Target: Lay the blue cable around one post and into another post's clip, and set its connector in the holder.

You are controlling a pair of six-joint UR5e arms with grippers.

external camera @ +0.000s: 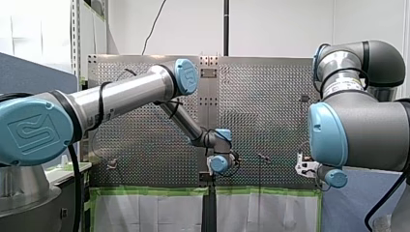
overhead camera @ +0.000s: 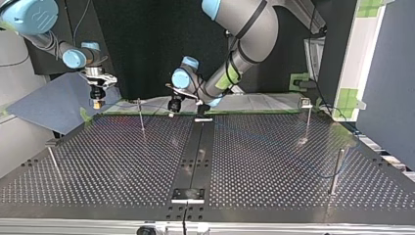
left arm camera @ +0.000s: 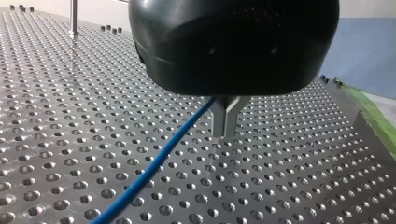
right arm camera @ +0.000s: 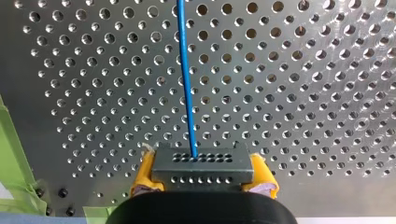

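A thin post stands on the table and is taken as the landmark here. In the top view the right claw is seen to one side of the post and the left claw to the other. Both hang beyond the post, toward the table's far edge, at about the height of the post's top. The left claw looks slightly the nearer of the two, though depth cannot be read with confidence.

The cable is held at two places. Its connector, a dark block with rows of small holes, is clamped between the yellow pads of the right claw. From the block's middle the cable runs straight ahead of that claw, above the table. Further along it is pinched by the left claw, whose metal fingers are pressed together on it. From there it slants down and away under the wrist, clear of the table.

The cable's long axis is therefore judged to run from claw to claw, passing behind the post. In the top view the strand itself is too faint to be traced. A clip post stands well apart from the thin post, on the left claw's side. No wrap and no clipping are judged to be made yet. The coming move is judged to turn on which side of the post the span is brought.
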